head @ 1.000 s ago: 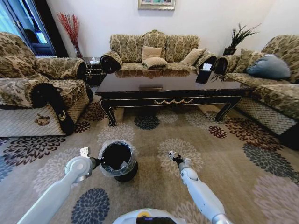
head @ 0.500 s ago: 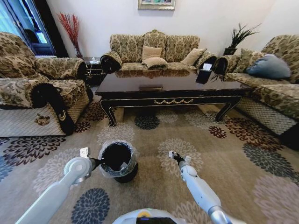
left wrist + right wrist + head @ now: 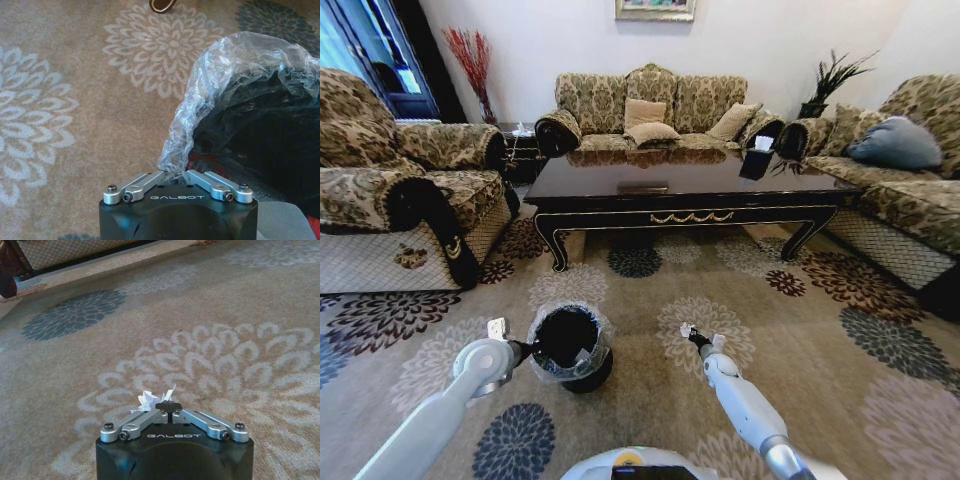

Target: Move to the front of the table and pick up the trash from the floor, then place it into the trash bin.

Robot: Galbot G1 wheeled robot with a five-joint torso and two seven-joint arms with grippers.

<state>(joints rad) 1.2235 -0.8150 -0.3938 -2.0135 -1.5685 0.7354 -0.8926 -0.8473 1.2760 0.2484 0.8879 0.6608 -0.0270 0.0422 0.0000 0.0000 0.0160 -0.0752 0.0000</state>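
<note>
Floral carpet before the table [image 3: 690, 190]: left gripper [image 3: 175, 176] pinches the trash bin [image 3: 568, 345] liner; right gripper [image 3: 167, 409], apparently clamping white trash [image 3: 149, 400], should carry left, over the bin.

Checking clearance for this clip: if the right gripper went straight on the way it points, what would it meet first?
Most likely the flowered beige carpet. The right gripper, shut on a crumpled white paper scrap, points forward and downward over the carpet; the dark glossy coffee table stands well beyond. Depth is uncertain.
</note>
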